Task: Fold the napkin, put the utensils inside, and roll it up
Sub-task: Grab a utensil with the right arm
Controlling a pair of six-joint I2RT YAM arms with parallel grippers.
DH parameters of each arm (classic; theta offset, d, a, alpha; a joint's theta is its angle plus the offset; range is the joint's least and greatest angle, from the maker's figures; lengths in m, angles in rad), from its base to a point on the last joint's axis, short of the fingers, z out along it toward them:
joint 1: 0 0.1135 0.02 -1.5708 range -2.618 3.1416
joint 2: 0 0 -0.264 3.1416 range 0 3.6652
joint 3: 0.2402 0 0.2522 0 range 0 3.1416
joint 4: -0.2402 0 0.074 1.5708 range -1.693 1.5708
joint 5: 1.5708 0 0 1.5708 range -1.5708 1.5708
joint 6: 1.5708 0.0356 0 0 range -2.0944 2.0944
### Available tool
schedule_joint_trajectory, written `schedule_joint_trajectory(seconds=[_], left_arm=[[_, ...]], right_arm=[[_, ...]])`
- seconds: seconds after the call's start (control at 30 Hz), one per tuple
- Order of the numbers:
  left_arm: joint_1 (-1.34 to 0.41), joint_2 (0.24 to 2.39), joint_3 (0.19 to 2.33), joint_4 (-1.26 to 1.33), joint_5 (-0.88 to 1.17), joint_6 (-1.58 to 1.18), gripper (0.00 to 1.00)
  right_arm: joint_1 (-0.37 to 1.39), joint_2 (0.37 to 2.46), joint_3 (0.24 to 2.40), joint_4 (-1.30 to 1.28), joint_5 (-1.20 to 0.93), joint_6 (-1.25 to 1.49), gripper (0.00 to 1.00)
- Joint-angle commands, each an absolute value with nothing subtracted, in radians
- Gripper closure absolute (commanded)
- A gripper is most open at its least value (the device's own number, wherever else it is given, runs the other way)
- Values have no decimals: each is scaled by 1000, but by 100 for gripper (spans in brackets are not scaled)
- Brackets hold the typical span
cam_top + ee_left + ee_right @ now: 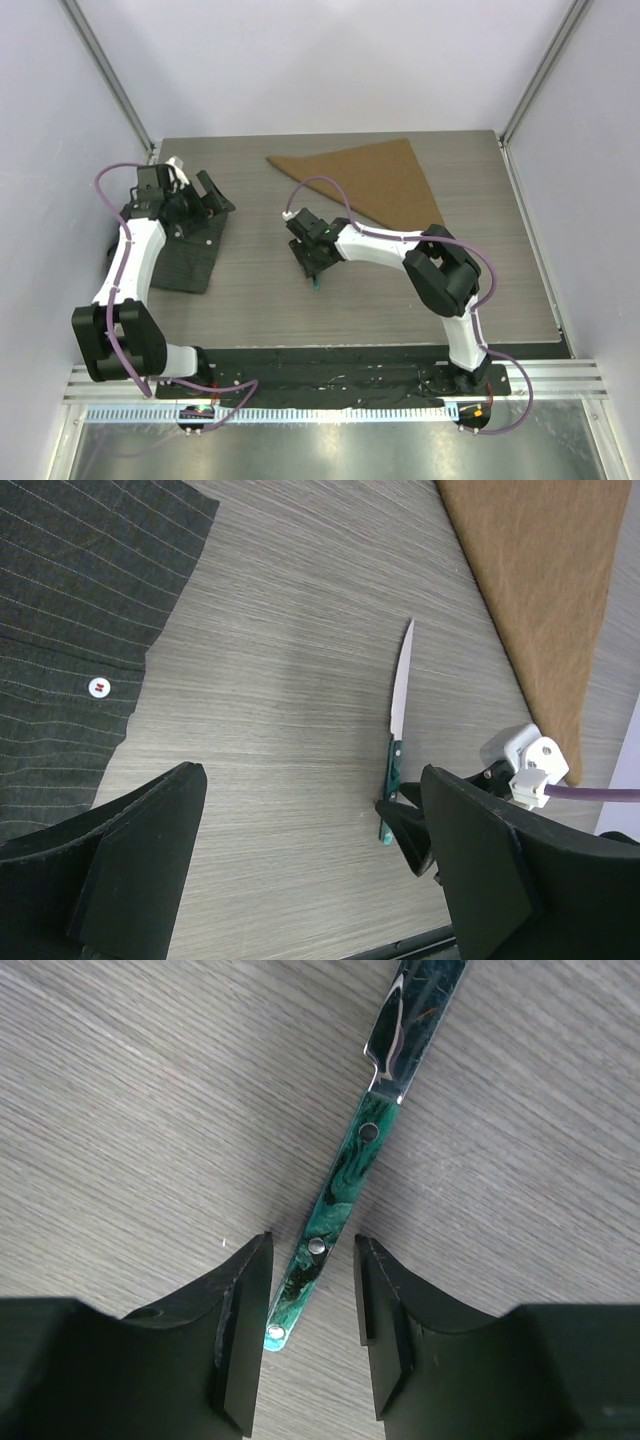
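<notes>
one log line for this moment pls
napkin: folded to triangle, far side | knife: flat on table, apart from napkin | right gripper: jaws open astride knife handle | left gripper: open, empty

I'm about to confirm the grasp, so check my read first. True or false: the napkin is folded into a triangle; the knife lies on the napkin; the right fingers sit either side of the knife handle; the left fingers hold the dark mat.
1. The napkin is folded into a triangle. True. It lies at the far right of the table.
2. The knife lies on the napkin. False. It lies on bare table, apart from the cloth.
3. The right fingers sit either side of the knife handle. True. The handle's end runs between them, with a gap showing on each side.
4. The left fingers hold the dark mat. False. They stand wide apart with nothing between them.
</notes>
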State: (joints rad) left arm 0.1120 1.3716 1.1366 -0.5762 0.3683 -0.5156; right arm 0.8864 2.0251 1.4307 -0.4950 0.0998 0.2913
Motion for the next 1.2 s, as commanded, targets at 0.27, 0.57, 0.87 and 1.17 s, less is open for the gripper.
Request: schedule_joint_trajectory(seconds=[0.27,0.57,0.87,1.17], left_arm=[[140,1344,1135,-545,423,-511,6],[156,1339,1131,-538,426,-511,6],[175,1336,1123,-531,439,-517,6],[196,1339,1117,-522,451,-523,6]], right_arm=[[905,2095,1517,-558,118,238,87],[904,2050,1506,-584,150,39,99],[738,1913,1485,-517,26,-185,99],[502,1936,1558,-506,-54,-416,99]])
